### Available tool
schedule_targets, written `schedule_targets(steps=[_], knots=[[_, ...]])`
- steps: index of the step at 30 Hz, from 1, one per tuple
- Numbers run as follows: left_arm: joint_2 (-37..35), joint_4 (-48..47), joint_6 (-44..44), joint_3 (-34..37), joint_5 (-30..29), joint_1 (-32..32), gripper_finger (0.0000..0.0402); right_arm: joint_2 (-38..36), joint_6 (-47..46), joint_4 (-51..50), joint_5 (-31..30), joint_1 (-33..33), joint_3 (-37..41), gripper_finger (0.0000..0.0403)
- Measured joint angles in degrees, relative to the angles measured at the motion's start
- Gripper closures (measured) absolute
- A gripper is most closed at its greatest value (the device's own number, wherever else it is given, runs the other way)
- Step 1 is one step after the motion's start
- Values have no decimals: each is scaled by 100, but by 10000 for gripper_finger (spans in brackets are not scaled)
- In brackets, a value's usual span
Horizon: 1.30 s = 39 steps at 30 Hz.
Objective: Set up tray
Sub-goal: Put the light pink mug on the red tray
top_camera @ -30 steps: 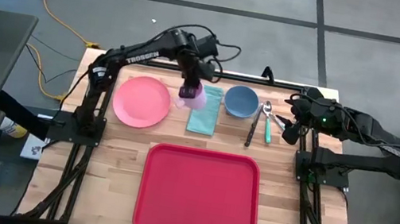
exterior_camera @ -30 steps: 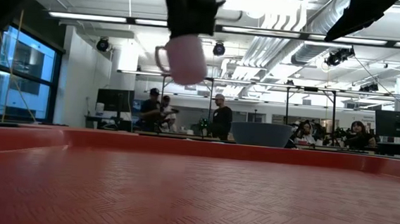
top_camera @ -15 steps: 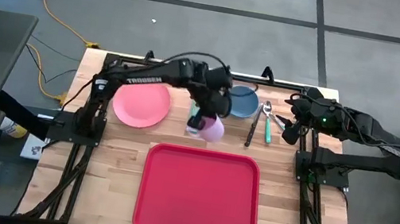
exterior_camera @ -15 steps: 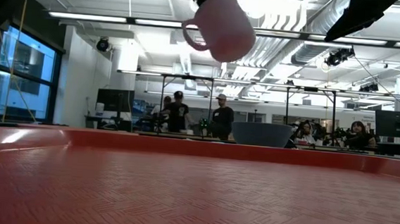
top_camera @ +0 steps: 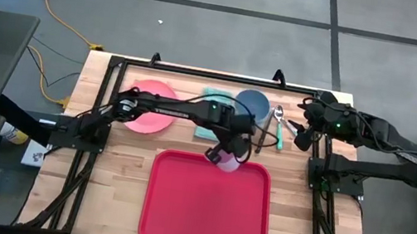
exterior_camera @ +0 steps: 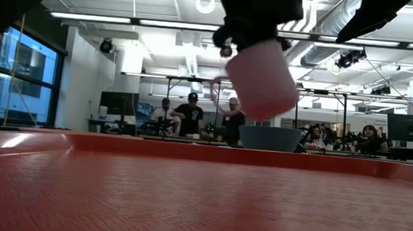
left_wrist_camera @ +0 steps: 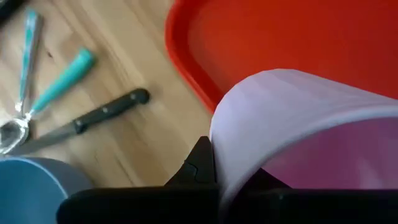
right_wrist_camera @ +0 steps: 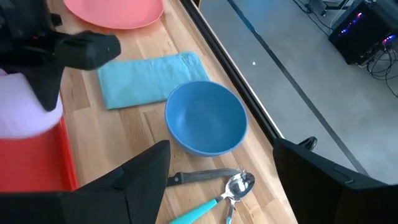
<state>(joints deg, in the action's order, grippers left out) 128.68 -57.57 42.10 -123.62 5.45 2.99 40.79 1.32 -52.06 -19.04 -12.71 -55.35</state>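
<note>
left gripper (top_camera: 225, 146) holds the pink mug (top_camera: 226, 159) above the red tray (top_camera: 206, 209) at its twelve o'clock rim; next, lower and release; right gripper (top_camera: 301, 134) waits, spread wide

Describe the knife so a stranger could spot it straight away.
Start at the red tray and look past its far rim to the blue bowl. Just right of the bowl lies the knife, beside a spoon. Its handle is black, whereas the spoon's is teal.
</note>
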Motion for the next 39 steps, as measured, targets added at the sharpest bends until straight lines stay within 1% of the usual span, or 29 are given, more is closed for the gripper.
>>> schedule_targets(steps=[6, 12, 15, 17, 21, 26, 34, 39], knots=[[35, 88, 73, -16, -41, 39, 377, -65, -26, -3, -5, 0, 0, 137], [42, 135, 165, -336, -62, -12, 377, -82, 3, -3, -93, 0, 0, 137], [42, 326, 164, -508, -59, -53, 377, -80, 39, -14, -208, 0, 0, 137], [33, 486, 175, -587, 5, -84, 377, -82, 52, -42, -263, 0, 0, 137], [125, 518, 302, -730, 88, -147, 377, -97, 61, -51, -270, -1, 0, 137], [507, 220, 469, -1131, 153, -255, 377, -218, 123, -67, -451, 0, 0, 137], [623, -101, 460, -1082, 140, -321, 377, -541, 44, -117, -463, -2, 0, 137], [625, -425, 456, -1082, 134, -550, 377, -655, -3, -198, -462, -2, -2, 137]])
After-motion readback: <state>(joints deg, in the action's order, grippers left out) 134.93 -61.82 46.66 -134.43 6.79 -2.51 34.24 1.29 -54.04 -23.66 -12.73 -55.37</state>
